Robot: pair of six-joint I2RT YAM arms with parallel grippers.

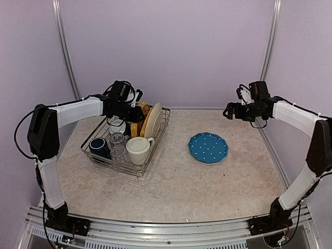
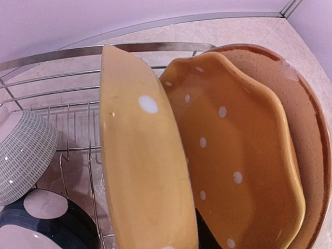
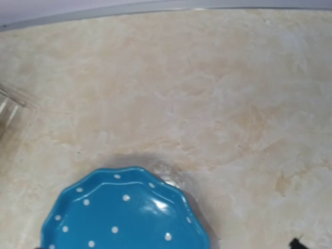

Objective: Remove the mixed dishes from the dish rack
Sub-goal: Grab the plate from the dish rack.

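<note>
The dish rack (image 1: 164, 124) stands at the left of the table and holds upright plates, clear glasses (image 1: 118, 145), a large cream mug (image 1: 138, 150) and a navy mug (image 1: 98, 146). My left gripper (image 1: 133, 113) is down at the yellow dotted plates (image 1: 139, 127). In the left wrist view the front yellow plate (image 2: 140, 171) fills the space where the jaws are, and a dark bit shows between it and the second yellow plate (image 2: 233, 140). The blue dotted plate (image 1: 208, 147) lies flat on the table. My right gripper (image 1: 227, 111) hangs empty above the table behind it.
A cream plate (image 1: 153, 120) leans at the rack's right end. The left wrist view shows a brown speckled plate (image 2: 308, 129) behind the yellow ones, a white-lined bowl (image 2: 23, 155), a dark navy dotted dish (image 2: 46, 223) and the rack's rim (image 2: 52, 54). The blue plate (image 3: 124, 212) shows in the right wrist view.
</note>
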